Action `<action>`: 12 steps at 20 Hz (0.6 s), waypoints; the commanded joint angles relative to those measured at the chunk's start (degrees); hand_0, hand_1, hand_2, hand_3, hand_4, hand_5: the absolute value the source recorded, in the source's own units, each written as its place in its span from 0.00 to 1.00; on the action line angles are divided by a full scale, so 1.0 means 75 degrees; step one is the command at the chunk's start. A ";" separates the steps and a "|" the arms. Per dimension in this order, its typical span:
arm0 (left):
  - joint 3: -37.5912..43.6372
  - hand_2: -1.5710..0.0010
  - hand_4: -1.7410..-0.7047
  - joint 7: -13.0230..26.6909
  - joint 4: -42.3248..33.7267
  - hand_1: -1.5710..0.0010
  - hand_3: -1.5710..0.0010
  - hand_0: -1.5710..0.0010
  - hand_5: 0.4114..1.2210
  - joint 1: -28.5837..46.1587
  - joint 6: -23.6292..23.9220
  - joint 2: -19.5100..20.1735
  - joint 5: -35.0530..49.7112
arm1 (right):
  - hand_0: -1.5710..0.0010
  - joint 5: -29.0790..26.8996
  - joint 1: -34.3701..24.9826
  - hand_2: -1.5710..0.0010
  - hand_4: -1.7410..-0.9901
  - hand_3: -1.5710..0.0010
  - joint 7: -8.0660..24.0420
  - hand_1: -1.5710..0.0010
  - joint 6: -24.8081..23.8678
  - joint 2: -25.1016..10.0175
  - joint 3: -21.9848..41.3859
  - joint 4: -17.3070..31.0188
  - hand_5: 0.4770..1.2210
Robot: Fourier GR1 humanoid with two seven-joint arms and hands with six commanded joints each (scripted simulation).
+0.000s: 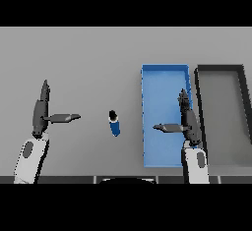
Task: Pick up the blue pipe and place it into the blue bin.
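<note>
Where the grey table spreads widest, near its middle: the blue pipe, short, upright or nearly so, dark-capped at the top, blue below. Untouched by either hand, standing free on the bare surface. Just to its right, but apart from it, the blue bin — a long rectangular tray with raised walls, running from near the front edge toward the far side. Beside that, further right, a dark-rimmed grey bin of much the same shape, set close alongside.

Left hand well off to the left of the pipe, fingers straight and pointing away up the table, thumb stuck out sideways toward the pipe — spread apart, clasping nothing. White and grey forearm trailing down to the lower left.

Right hand over the right wall of the blue bin, seemingly above it, fingers likewise straight and aimed up the table, thumb jutting left across the bin's floor. Spread too, nothing in its hold. Pipe between the two hands, nearer the bin than the left hand.
</note>
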 commanded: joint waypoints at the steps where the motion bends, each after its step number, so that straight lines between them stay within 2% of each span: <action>1: -0.0013 1.00 0.75 -0.0021 -0.0002 1.00 1.00 1.00 0.22 -0.0017 0.0017 -0.0021 -0.0012 | 1.00 -0.0019 -0.0014 1.00 0.71 1.00 0.0010 1.00 0.0003 -0.0022 -0.0024 0.0010 0.20; 6: -0.0091 1.00 0.75 0.0109 0.0006 1.00 1.00 1.00 0.22 -0.0202 0.0142 -0.0113 -0.0113 | 1.00 -0.0200 -0.0177 1.00 0.71 1.00 0.0089 1.00 0.0108 -0.0184 -0.0216 0.0157 0.20; 7: -0.0286 1.00 0.75 -0.0432 0.0028 1.00 1.00 1.00 0.22 0.0065 -0.0626 0.0334 -0.0160 | 1.00 0.0294 0.0061 1.00 0.71 1.00 -0.0549 1.00 0.0272 -0.0816 -0.0102 -0.0079 0.20; 8: -0.0400 1.00 0.75 -0.0715 0.0041 1.00 1.00 1.00 0.22 0.0155 -0.1084 0.0660 -0.0236 | 1.00 0.0638 0.0281 1.00 0.72 1.00 -0.0976 1.00 0.0328 -0.1097 0.0040 -0.0255 0.20; 9: -0.0481 1.00 0.75 -0.0873 0.0087 1.00 1.00 1.00 0.22 0.0181 -0.1383 0.0859 -0.0292 | 1.00 0.0886 0.0493 1.00 0.72 1.00 -0.1138 1.00 0.0375 -0.1208 0.0211 -0.0443 0.20; 12: -0.0582 1.00 0.75 -0.1017 0.0187 1.00 1.00 1.00 0.23 0.0203 -0.1811 0.1013 -0.0265 | 1.00 0.1086 0.0659 1.00 0.73 1.00 -0.1012 1.00 0.0388 -0.1337 0.0337 -0.0748 0.20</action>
